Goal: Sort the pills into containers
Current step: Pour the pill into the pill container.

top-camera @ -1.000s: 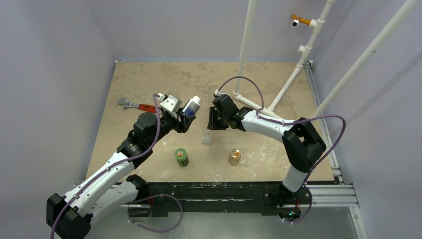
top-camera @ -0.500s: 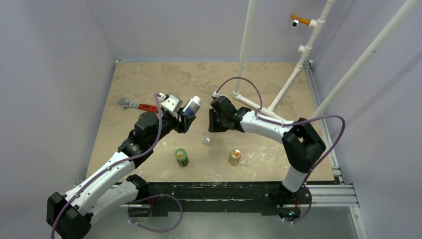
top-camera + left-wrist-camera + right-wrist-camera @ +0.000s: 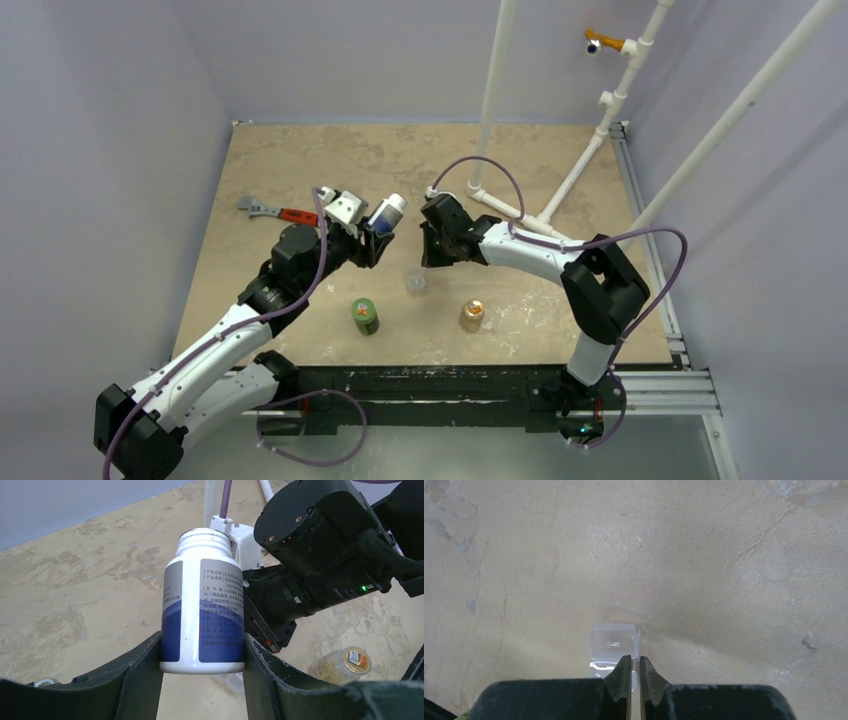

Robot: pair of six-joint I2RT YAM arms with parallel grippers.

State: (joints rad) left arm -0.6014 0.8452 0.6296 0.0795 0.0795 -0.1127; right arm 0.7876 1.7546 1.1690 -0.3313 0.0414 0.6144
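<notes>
Fingers (image 3: 142,677) of the left gripper (image 3: 202,652) clamp an uncapped white, blue-labelled plastic bottle (image 3: 202,615), held off the beige table (image 3: 724,580). Right gripper (image 3: 634,669) is fully closed, empty, with its tips over one edge of the small clear rectangular plastic case (image 3: 614,641). A green bottle (image 3: 364,316) and a tan-orange bottle (image 3: 471,316) flank the case.

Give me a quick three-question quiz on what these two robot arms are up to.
1. True or false: the left gripper holds a white-and-blue bottle with no cap.
2. The right gripper is: A wide open; B shut; C out of view.
3. In the right wrist view, what lies on the table just ahead of that gripper?
Key: 1 true; 2 B; 3 the clear plastic case.
</notes>
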